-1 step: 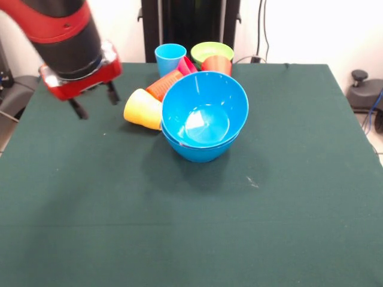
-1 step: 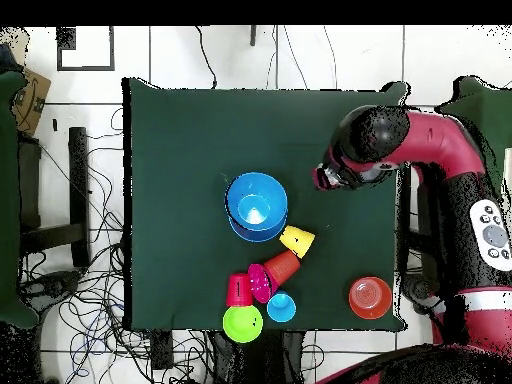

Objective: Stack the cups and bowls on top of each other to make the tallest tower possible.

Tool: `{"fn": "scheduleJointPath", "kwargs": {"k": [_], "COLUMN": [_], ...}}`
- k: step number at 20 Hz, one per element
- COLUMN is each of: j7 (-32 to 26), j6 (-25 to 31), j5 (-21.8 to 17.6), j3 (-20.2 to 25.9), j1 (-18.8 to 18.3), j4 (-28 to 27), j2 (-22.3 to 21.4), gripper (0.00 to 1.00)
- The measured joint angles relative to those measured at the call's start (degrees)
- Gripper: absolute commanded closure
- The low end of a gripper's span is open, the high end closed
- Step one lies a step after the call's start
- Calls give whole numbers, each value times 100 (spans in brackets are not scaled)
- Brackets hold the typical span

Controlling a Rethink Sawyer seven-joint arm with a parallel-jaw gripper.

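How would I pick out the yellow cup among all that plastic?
Find the two nested blue bowls near the middle of the green table. In the front view, the yellow cup lies right beside them on the picture's left. It is the only yellow one, tipped on its side, next to a tipped orange cup.

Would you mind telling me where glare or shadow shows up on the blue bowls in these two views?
Front view: a pale glare patch sits inside the glossy bright blue plastic bowls, nested and tilted toward the camera, with a soft shadow on the dark green table below them. Overhead view: a similar bright spot in the bowls' middle.
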Motion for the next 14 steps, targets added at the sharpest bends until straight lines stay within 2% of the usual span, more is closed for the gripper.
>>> {"fn": "scheduleJointPath", "kwargs": {"k": [4,7,11,14], "j7": [-894,-1532,-1992,-2063], "j6": [601,844,859,857], "j5": [-368,-438,-443,-466], "j3": [2,2,-28,-108], "j1": [105,124,80,33], "j4": [-635,-906,-867,-645], "j2": [199,300,291,156], "gripper": [0,0,0,0]}}
